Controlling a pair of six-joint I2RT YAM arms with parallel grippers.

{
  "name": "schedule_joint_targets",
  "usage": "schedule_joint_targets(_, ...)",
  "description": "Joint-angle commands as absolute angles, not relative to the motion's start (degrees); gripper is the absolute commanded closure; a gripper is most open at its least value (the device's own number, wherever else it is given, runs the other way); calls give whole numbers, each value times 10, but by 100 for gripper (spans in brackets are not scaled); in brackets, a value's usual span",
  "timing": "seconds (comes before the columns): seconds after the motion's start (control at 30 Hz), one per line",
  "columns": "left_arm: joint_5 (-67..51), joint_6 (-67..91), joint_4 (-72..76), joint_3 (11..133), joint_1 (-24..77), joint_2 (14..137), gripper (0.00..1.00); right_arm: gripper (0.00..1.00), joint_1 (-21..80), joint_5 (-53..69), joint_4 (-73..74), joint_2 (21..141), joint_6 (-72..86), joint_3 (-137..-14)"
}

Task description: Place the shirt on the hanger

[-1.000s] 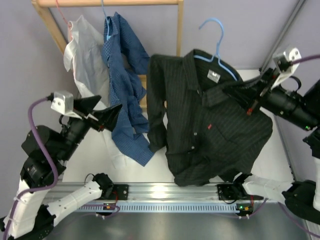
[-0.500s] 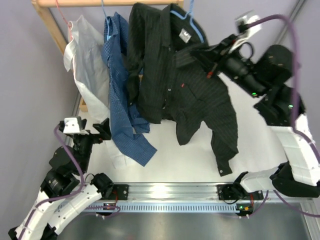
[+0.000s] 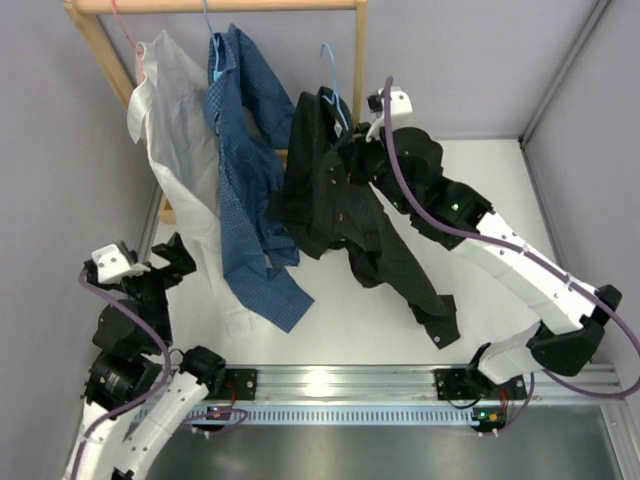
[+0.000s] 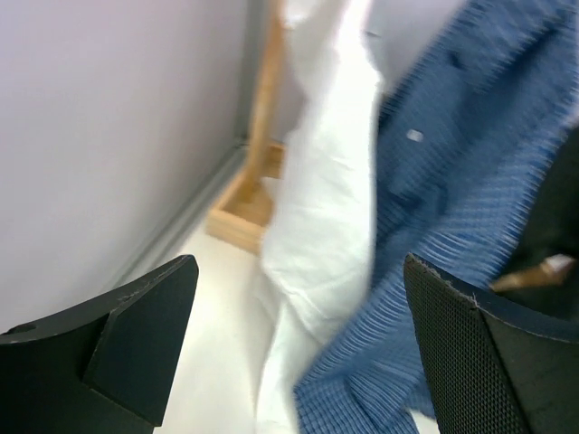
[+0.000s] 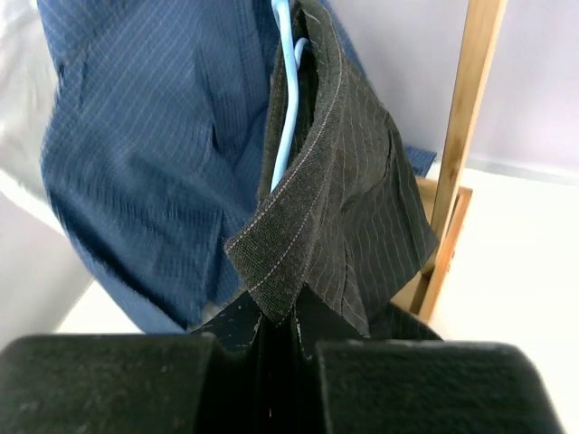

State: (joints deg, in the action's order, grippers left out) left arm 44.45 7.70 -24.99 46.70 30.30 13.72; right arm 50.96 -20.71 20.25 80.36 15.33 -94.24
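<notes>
— Status on right gripper?
— Pinched tight on the collar of the black pinstriped shirt, with the light-blue wire hanger tucked inside that collar just above the fingertips. Blue checked shirt off to their left.
— And left gripper?
— Spread wide, gripping nothing, facing a white sheer garment just ahead of the fingers.

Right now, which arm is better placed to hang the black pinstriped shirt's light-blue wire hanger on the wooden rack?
Right, likely. The right gripper holds the black pinstriped shirt, on the light-blue wire hanger, beside the wooden rack; the left gripper is open and empty.
</notes>
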Motion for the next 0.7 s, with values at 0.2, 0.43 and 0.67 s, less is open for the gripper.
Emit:
schedule_joint_targets(0.2, 438, 141, -239, 444, 145, 134, 2, 100, 528, -318, 181, 920, 156, -1174)
schedule_joint_targets(0.43, 435, 137, -245, 446, 145, 149, 2, 100, 469, -274, 228, 1038, 185, -1344)
schedule_joint_targets(0.67, 428, 138, -247, 445, 145, 146, 2, 100, 440, -269, 224, 1091, 214, -1394)
